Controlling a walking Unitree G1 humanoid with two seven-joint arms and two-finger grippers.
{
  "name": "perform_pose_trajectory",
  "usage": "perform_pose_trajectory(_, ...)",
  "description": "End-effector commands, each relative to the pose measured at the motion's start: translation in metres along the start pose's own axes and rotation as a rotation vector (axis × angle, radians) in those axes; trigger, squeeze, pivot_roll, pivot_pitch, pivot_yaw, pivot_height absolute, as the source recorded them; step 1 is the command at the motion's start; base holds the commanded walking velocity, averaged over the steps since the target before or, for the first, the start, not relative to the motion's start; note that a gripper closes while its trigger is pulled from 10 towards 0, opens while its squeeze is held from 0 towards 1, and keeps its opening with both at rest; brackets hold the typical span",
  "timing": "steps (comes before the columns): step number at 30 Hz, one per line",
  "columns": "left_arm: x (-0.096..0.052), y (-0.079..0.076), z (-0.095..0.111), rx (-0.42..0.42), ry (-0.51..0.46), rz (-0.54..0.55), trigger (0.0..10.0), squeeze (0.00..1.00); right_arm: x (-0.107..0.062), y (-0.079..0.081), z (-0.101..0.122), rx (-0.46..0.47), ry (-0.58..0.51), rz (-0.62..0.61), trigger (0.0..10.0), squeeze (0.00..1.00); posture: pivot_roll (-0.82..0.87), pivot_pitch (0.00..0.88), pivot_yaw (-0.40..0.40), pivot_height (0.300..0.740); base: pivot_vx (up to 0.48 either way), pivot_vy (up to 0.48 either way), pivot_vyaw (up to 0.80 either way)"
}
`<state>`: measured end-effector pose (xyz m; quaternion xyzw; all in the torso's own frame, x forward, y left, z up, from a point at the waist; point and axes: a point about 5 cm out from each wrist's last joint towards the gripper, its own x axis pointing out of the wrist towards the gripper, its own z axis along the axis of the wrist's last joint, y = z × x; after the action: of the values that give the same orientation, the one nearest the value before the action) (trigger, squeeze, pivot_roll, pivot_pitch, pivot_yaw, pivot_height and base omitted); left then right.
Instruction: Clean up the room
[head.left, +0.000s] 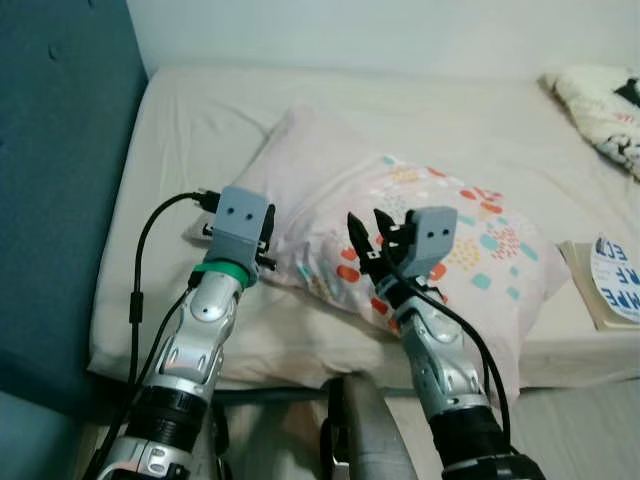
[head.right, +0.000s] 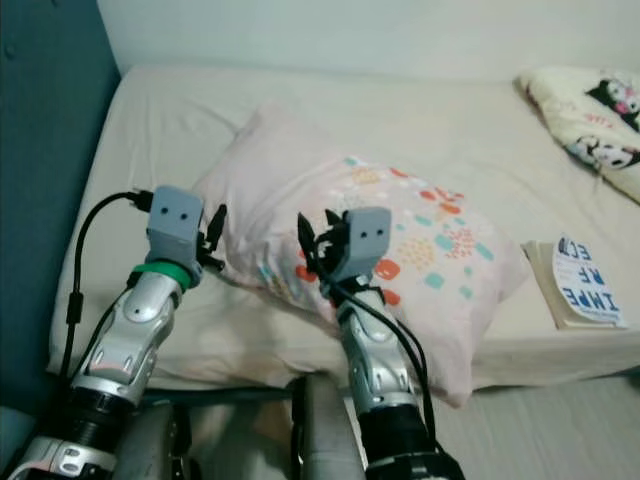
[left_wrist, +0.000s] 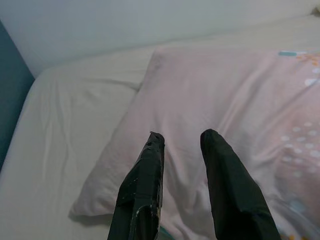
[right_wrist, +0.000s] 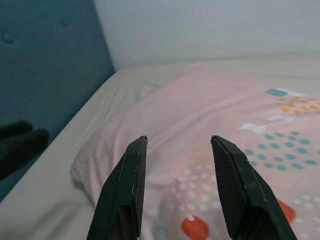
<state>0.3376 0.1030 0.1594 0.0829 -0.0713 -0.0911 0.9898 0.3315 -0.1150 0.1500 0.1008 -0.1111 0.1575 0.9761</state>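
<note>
A pink pillow (head.left: 400, 200) with coloured dots lies slanted on the bed (head.left: 200, 110). My left gripper (head.left: 268, 240) hovers over the pillow's near left corner; in the left wrist view its fingers (left_wrist: 150, 170) stand open above the pink cloth with nothing between them. My right gripper (head.left: 368, 228) is raised over the pillow's front edge, by the orange dots. Its fingers (right_wrist: 227, 180) are spread open and hold nothing. The left gripper (right_wrist: 20, 142) shows as a dark blur in the right wrist view.
A blue padded panel (head.left: 60, 150) runs along the bed's left side. A booklet (head.left: 605, 280) lies on the bed's right edge, and a folded cartoon-print blanket (head.left: 605, 110) sits at the far right. A white wall backs the bed.
</note>
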Motion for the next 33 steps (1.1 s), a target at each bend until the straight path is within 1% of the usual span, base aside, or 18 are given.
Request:
perform_pose_trajectory(1, 0.000, -0.001, -0.001, 0.007, 0.008, -0.013, 10.0, 0.00, -0.003, -0.006, 0.001, 0.030, -0.005, -0.042, 10.0, 0.00, -0.12, 0.109, 0.004, 0.612, 0.000, 0.000, 0.00)
perform_pose_trajectory(6, 0.000, -0.001, -0.001, 0.008, 0.008, -0.014, 10.0, 0.00, -0.002, -0.008, 0.002, 0.033, -0.010, -0.050, 10.0, 0.00, -0.12, 0.109, 0.004, 0.612, 0.000, 0.000, 0.00)
perform_pose_trajectory(13, -0.002, 0.000, -0.002, 0.014, 0.011, -0.018, 10.0, 0.00, -0.011, -0.024, 0.011, -0.033, -0.014, -0.177, 10.0, 0.00, -0.12, 0.117, 0.001, 0.612, 0.000, 0.000, 0.00)
perform_pose_trajectory(14, -0.003, 0.000, -0.002, 0.014, 0.012, -0.018, 10.0, 0.00, -0.018, -0.035, 0.014, -0.053, -0.018, -0.243, 10.0, 0.00, -0.12, 0.119, -0.002, 0.612, 0.000, 0.000, 0.00)
perform_pose_trajectory(16, -0.004, 0.001, -0.004, 0.016, 0.016, -0.018, 10.0, 0.00, -0.046, -0.075, 0.027, -0.103, -0.032, -0.450, 10.0, 0.00, -0.13, 0.122, -0.003, 0.612, 0.000, 0.000, 0.00)
perform_pose_trajectory(17, -0.004, 0.001, -0.004, 0.016, 0.016, -0.018, 10.0, 0.00, -0.046, -0.075, 0.027, -0.103, -0.032, -0.450, 10.0, 0.00, -0.13, 0.122, -0.003, 0.612, 0.000, 0.000, 0.00)
perform_pose_trajectory(18, -0.004, 0.002, -0.004, 0.017, 0.018, -0.017, 10.0, 0.00, -0.061, -0.094, 0.031, -0.126, -0.025, -0.553, 10.0, 0.00, -0.13, 0.123, -0.001, 0.612, 0.000, 0.000, 0.00)
perform_pose_trajectory(19, -0.004, 0.002, -0.004, 0.017, 0.018, -0.017, 10.0, 0.00, -0.061, -0.094, 0.031, -0.126, -0.025, -0.553, 10.0, 0.00, -0.13, 0.123, -0.001, 0.612, 0.000, 0.000, 0.00)
perform_pose_trajectory(21, -0.004, 0.003, -0.005, 0.019, 0.024, -0.024, 10.0, 0.00, -0.103, -0.146, 0.029, -0.141, 0.044, -0.801, 10.0, 0.00, -0.15, 0.132, 0.012, 0.612, 0.000, 0.000, 0.00)
perform_pose_trajectory(24, -0.004, 0.003, -0.005, 0.019, 0.024, -0.024, 10.0, 0.00, -0.103, -0.146, 0.029, -0.141, 0.044, -0.801, 10.0, 0.00, -0.15, 0.132, 0.012, 0.612, 0.000, 0.000, 0.00)
perform_pose_trajectory(25, -0.004, 0.003, -0.005, 0.020, 0.026, -0.028, 10.0, 0.00, -0.116, -0.162, 0.027, -0.135, 0.062, -0.852, 10.0, 0.00, -0.15, 0.138, 0.018, 0.612, 0.000, 0.000, 0.00)
perform_pose_trajectory(26, -0.004, 0.003, -0.005, 0.020, 0.026, -0.028, 10.0, 0.00, -0.116, -0.162, 0.027, -0.135, 0.062, -0.852, 10.0, 0.00, -0.15, 0.138, 0.018, 0.612, 0.000, 0.000, 0.00)
perform_pose_trajectory(27, -0.003, 0.003, -0.006, 0.023, 0.031, -0.035, 10.0, 0.00, -0.122, -0.179, 0.024, -0.168, 0.099, -0.889, 10.0, 1.00, -0.16, 0.155, 0.031, 0.612, 0.000, 0.000, 0.00)
perform_pose_trajectory(28, -0.003, 0.003, -0.006, 0.023, 0.031, -0.035, 10.0, 0.00, -0.122, -0.179, 0.024, -0.168, 0.099, -0.889, 10.0, 1.00, -0.16, 0.155, 0.031, 0.612, 0.000, 0.000, 0.00)
perform_pose_trajectory(29, -0.003, 0.003, -0.006, 0.025, 0.034, -0.041, 10.0, 0.00, -0.123, -0.191, 0.023, -0.206, 0.136, -0.909, 10.0, 1.00, -0.15, 0.172, 0.033, 0.612, 0.000, 0.000, 0.00)
perform_pose_trajectory(31, -0.003, 0.003, -0.006, 0.025, 0.034, -0.041, 10.0, 0.00, -0.123, -0.191, 0.023, -0.206, 0.136, -0.909, 10.0, 1.00, -0.15, 0.172, 0.033, 0.612, 0.000, 0.000, 0.00)
perform_pose_trajectory(32, -0.003, 0.003, -0.006, 0.028, 0.039, -0.043, 10.0, 0.00, -0.120, -0.199, 0.022, -0.241, 0.172, -0.918, 10.0, 1.00, -0.14, 0.188, 0.035, 0.612, 0.000, 0.000, 0.00)
perform_pose_trajectory(33, -0.003, 0.003, -0.006, 0.028, 0.039, -0.043, 10.0, 0.00, -0.120, -0.199, 0.022, -0.241, 0.172, -0.918, 10.0, 1.00, -0.14, 0.188, 0.035, 0.612, 0.000, 0.000, 0.00)
